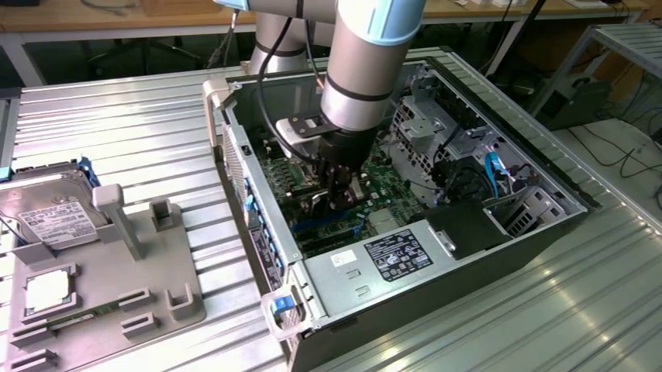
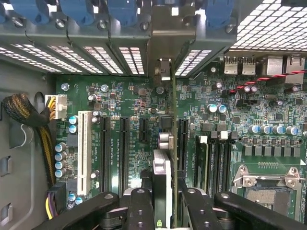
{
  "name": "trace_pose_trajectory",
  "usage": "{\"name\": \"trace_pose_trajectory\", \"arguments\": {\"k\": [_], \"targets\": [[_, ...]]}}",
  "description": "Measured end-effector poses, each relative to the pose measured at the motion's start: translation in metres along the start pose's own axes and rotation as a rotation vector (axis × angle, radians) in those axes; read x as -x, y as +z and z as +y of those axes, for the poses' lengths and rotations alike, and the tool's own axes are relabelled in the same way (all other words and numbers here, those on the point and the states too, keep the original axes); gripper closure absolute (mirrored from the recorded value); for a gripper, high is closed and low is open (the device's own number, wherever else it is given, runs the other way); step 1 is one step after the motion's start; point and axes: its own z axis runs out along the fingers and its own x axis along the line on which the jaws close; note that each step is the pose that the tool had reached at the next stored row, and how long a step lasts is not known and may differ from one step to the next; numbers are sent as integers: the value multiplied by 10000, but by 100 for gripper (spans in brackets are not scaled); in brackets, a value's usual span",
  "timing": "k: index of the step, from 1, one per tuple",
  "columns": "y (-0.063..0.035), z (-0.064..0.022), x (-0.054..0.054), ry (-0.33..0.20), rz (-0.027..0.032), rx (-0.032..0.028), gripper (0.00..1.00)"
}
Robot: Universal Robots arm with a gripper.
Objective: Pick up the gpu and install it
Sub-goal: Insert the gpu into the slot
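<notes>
Here, black ridged fingers (image 2: 165,201) clamped on thin flat gpu (image 2: 165,158), edge-on above green slotted motherboard (image 2: 120,110), inside metal case (image 1: 455,263).

Ribbed metal table (image 1: 135,124), glossy green motherboard (image 2: 129,103)

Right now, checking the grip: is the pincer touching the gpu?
Touching. The wrist view shows the pincer fingers clamped on both sides of the upright gpu.

**Room and background, exterior view**

Ribbed silvery metal tabletop (image 1: 124,132), lit brightly with pale glare across its ridges. Long wooden workbench (image 1: 104,15) along the far edge, dark shadowed space beneath. Grey metal shelf frame (image 1: 625,39) at the exterior view's right. Grey floor (image 1: 621,147) with loose black cables (image 1: 610,151).
</notes>
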Motion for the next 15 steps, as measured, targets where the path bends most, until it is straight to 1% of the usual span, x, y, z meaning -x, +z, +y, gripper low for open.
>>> {"name": "trace_pose_trajectory", "arguments": {"k": [4,6,8,15], "targets": [[5,0,1,0,-4,-2,72],[-22,0,2,0,-13,-8,72],[-49,1,1,0,9,-2,72],[-50,2,-1,6,12,-1,72]]}}
